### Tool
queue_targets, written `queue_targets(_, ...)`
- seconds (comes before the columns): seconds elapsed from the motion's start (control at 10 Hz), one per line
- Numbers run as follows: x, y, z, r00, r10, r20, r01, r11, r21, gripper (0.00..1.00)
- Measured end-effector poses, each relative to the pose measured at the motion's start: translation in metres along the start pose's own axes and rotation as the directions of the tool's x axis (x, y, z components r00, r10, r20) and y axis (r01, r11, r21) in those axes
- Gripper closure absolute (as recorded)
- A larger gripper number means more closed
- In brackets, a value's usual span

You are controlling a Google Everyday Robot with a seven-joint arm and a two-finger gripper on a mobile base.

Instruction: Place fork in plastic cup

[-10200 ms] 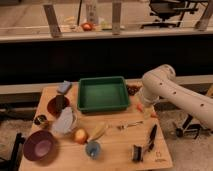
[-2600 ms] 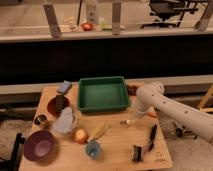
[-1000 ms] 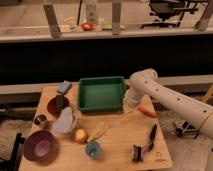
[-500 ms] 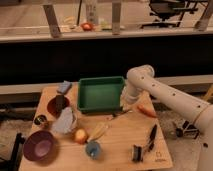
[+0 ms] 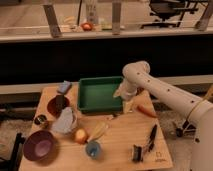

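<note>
My gripper (image 5: 127, 106) hangs from the white arm (image 5: 150, 85) just off the right front corner of the green tray (image 5: 86, 95), low over the wooden table (image 5: 120, 145). It is open above the fork (image 5: 117, 114), a thin pale sliver slanting down to the left below the fingers. A small blue cup (image 5: 92, 148) stands near the table's front edge, left of and nearer than the gripper. A larger pale translucent cup-like thing (image 5: 65, 120) lies on its side at the left.
An orange carrot-like piece (image 5: 146, 111) lies right of the gripper. Black-handled utensils (image 5: 150, 138) lie at the front right. A yellow item (image 5: 98, 131), a round fruit (image 5: 80, 135), a purple bowl (image 5: 40, 145), a maroon bowl (image 5: 56, 105) and a blue sponge (image 5: 64, 87) fill the left.
The gripper went down to the fork on the table and lifted it. It has since moved left with it towards the tray's corner. The fork's old spot is bare.
</note>
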Motion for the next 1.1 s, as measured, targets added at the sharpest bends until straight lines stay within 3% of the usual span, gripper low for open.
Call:
queue_targets(0.5, -0.018, 0.037, 0.0, 0.999, -0.011, -0.033, 0.012, 1.0, 0.012, 0.2)
queue_targets(1.1, -0.032, 0.051, 0.03, 1.0, -0.016, 0.001, 0.016, 0.999, -0.029, 0.2)
